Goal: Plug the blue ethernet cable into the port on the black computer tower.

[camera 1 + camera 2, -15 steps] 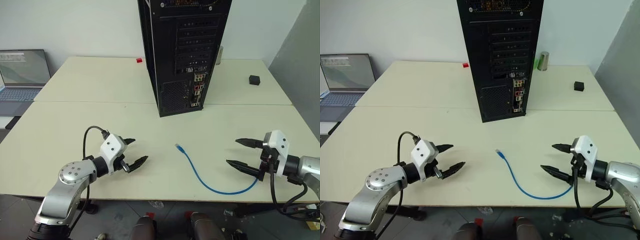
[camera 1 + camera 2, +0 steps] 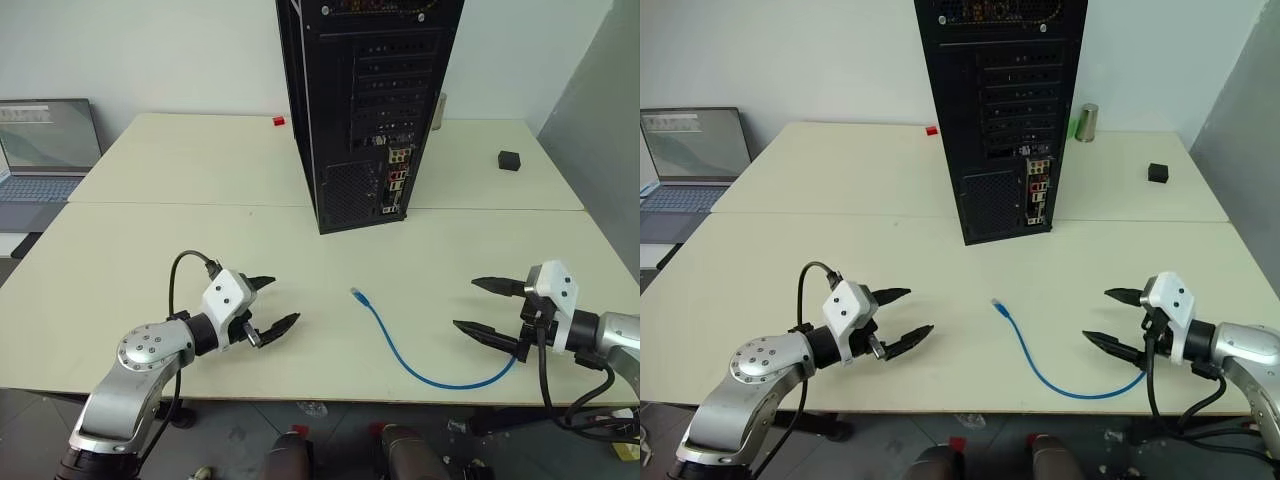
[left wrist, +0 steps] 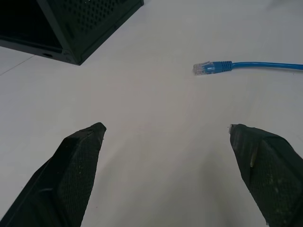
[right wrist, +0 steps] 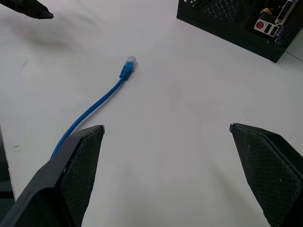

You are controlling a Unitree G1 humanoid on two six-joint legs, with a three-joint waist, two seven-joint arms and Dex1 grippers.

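While both grippers hover over the table point(image 2: 120, 270) with fingers spread and nothing held, the left gripper point(image 2: 274, 303) and right gripper point(image 2: 486, 307) flank the cable point(image 2: 400, 358), which curves between them, 1 plug pointing toward the tower point(image 2: 365, 105) behind.

The black computer tower point(image 2: 365, 100) is cut off at the top; the laptop point(image 2: 40, 150) by the left edge.

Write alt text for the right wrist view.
The blue ethernet cable lies loose on the pale table, its clear plug pointing toward the black computer tower. The open right gripper hovers above the table, holding nothing.
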